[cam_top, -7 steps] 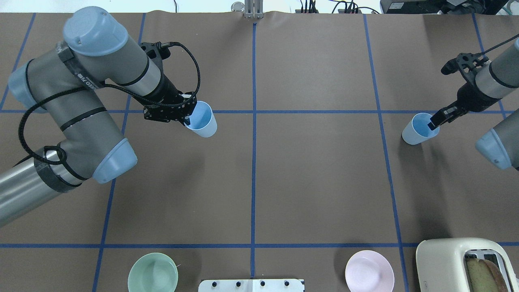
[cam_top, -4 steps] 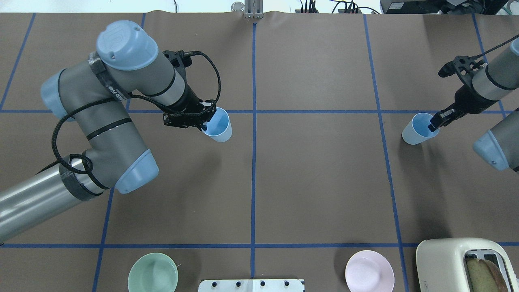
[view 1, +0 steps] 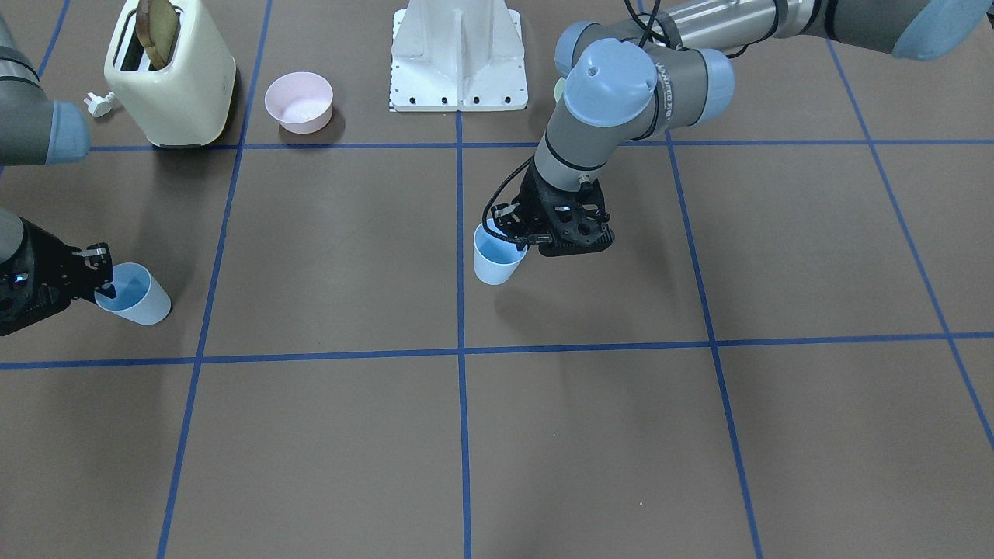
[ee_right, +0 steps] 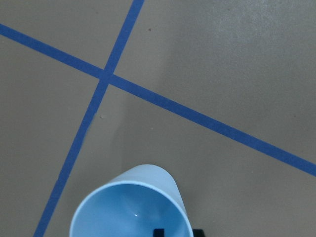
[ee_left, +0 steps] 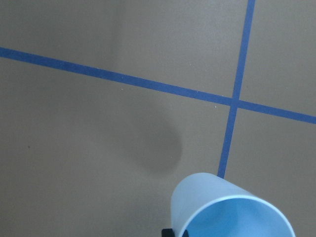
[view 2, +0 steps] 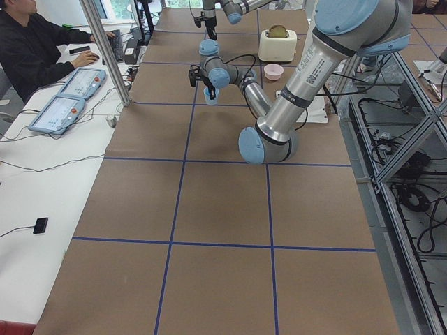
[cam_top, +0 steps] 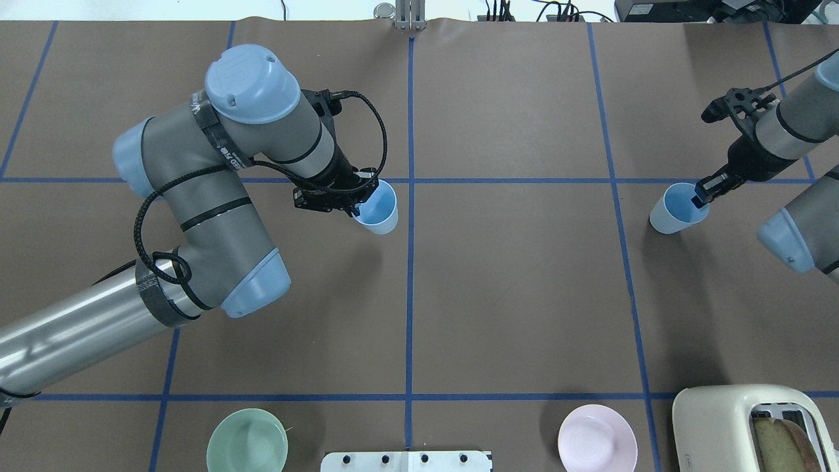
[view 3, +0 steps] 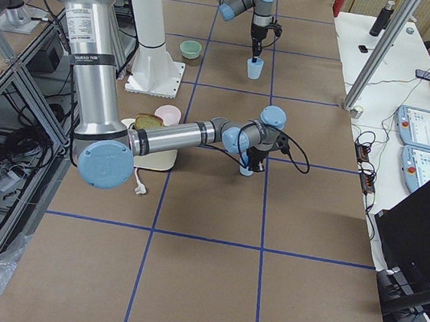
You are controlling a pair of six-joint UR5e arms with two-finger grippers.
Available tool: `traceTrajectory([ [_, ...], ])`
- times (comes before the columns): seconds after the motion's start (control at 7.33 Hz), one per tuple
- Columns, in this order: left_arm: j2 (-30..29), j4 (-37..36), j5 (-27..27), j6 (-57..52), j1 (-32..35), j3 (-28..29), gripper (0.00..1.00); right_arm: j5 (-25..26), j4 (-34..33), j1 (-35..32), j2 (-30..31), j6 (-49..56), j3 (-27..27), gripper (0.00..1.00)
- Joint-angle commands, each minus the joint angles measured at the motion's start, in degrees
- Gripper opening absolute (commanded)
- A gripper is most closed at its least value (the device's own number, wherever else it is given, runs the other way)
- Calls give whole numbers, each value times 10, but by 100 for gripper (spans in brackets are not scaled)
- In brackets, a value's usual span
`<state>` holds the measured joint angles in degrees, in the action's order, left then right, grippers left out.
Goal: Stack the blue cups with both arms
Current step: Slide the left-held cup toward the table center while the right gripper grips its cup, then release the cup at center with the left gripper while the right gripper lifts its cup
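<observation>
My left gripper [cam_top: 359, 200] is shut on the rim of a light-blue cup [cam_top: 379, 210] and holds it a little above the table, just left of the centre line. The same cup shows in the front view [view 1: 494, 262] with the gripper [view 1: 519, 237], and in the left wrist view [ee_left: 232, 207]. My right gripper [cam_top: 700, 195] is closing on the rim of the second blue cup [cam_top: 674, 210], one finger inside it, at the table's right side. This cup appears to stand on the table. It also shows in the front view [view 1: 136, 295] and the right wrist view [ee_right: 131, 207].
A cream toaster [cam_top: 747, 429] with a bread slice stands at the near right. A pink bowl [cam_top: 597, 446] and a mint-green bowl [cam_top: 247, 440] sit near the white base pedestal [cam_top: 406, 461]. An operator [view 2: 35, 49] sits beyond the far edge.
My left arm has carried its cup to the right, towards the centre line. My right arm's wrist has shifted slightly to the left; its cup has stayed in place.
</observation>
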<state>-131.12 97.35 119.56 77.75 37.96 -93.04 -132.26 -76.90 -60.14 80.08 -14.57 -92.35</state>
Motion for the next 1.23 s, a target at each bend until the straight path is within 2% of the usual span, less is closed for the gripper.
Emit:
traceTrajectory([
  [0.0, -2, 0, 0, 0, -4, 1, 0, 1, 0, -1, -1, -2, 5, 0],
  [0.41, -8, 0, -6, 1, -12, 1, 0, 2, -4, -8, -21, -8, 7, 0],
  [0.55, -21, -1, -48, 8, -36, 6, 0, 2, -7, -13, -41, -26, 7, 0],
  [0.68, -32, 0, -54, 8, -45, 28, 0, 1, -13, -17, -55, -32, 7, 0],
  [1.09, -33, 6, -62, 5, -59, 58, 0, -2, -123, -23, -150, -49, 2, 0],
])
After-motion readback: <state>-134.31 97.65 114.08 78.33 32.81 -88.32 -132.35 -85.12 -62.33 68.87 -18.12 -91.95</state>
